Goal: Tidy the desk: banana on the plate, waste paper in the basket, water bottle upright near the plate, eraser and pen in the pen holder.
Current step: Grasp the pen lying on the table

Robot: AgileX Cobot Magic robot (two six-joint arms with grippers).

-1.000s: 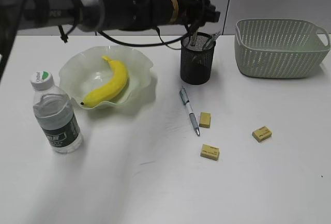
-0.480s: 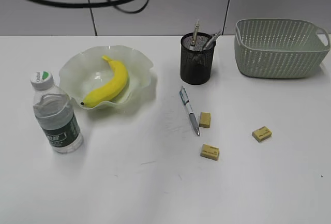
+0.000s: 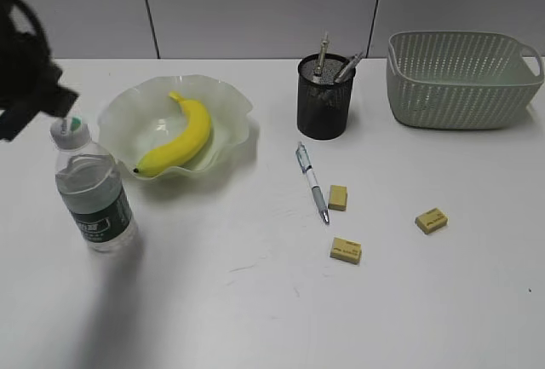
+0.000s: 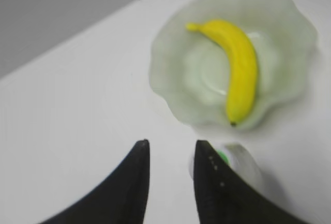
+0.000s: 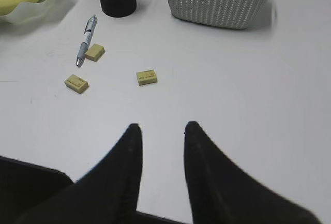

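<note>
The banana (image 3: pixel 180 135) lies in the pale-green plate (image 3: pixel 234 106) on the desk (image 3: pixel 213 301). The water bottle (image 3: pixel 92 190) stands upright left of the plate. A pen (image 3: pixel 312 183) and three yellow erasers (image 3: pixel 338 198) (image 3: pixel 346 250) (image 3: pixel 432 220) lie in front of the black pen holder (image 3: pixel 324 100), which has pens in it. My left gripper (image 4: pixel 170 146) is open and empty above the desk, just beside the bottle cap (image 4: pixel 230 159). My right gripper (image 5: pixel 163 127) is open and empty over bare desk near the front edge. No waste paper is in view.
The woven basket (image 3: pixel 460 79) stands at the back right; it is empty. My left arm (image 3: pixel 25 71) shows as a dark blur at the far left of the exterior view. A grey wall runs behind the desk.
My left arm has left the pen holder, swung out of the top of the view, and now hangs at the far left above the bottle. The objects on the desk have not moved.
</note>
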